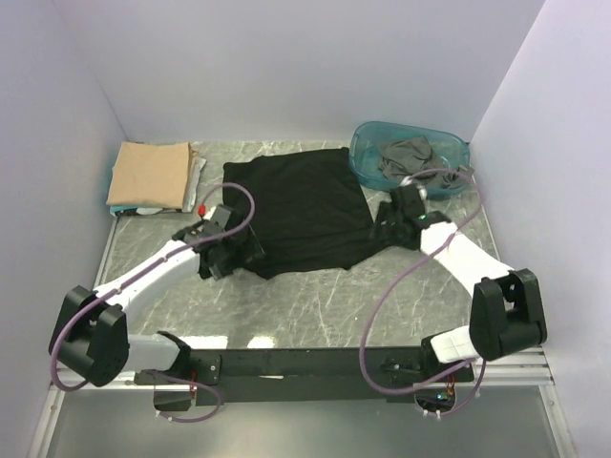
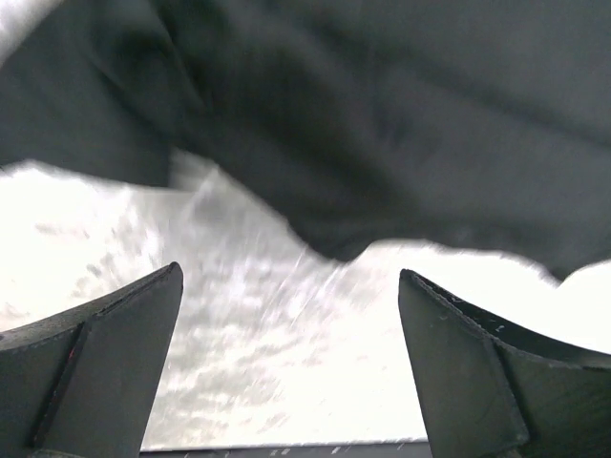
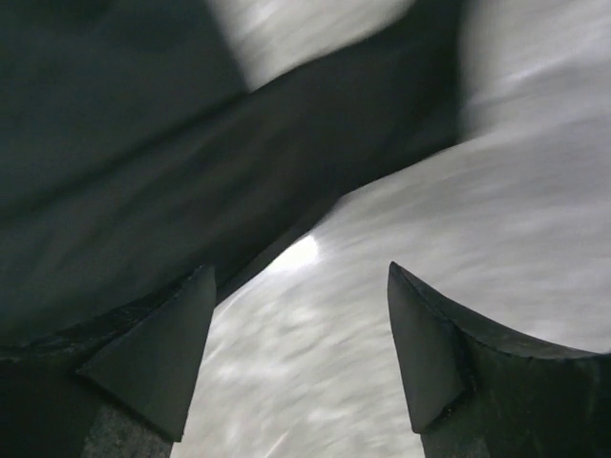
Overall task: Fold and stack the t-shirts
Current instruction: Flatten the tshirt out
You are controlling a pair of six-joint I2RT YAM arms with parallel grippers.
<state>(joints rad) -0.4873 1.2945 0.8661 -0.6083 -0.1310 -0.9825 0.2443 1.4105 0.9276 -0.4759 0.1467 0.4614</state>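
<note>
Grey marbled table (image 1: 315, 305) carries the black t-shirt (image 1: 305, 205), spread flat at its middle. We judge the fold is only starting. Our left gripper (image 2: 288, 272) and right gripper (image 3: 298, 269) hover at its near corners, fingers spread, grasping nothing. Next we must pinch the cloth edges.

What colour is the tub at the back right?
The tub is translucent teal; the top external view shows it best.

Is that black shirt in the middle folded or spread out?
Spread out: the black t-shirt lies as one wide sheet on the table, much wider than the folded tan shirt at left. Tucked-under parts: cannot tell.
</note>
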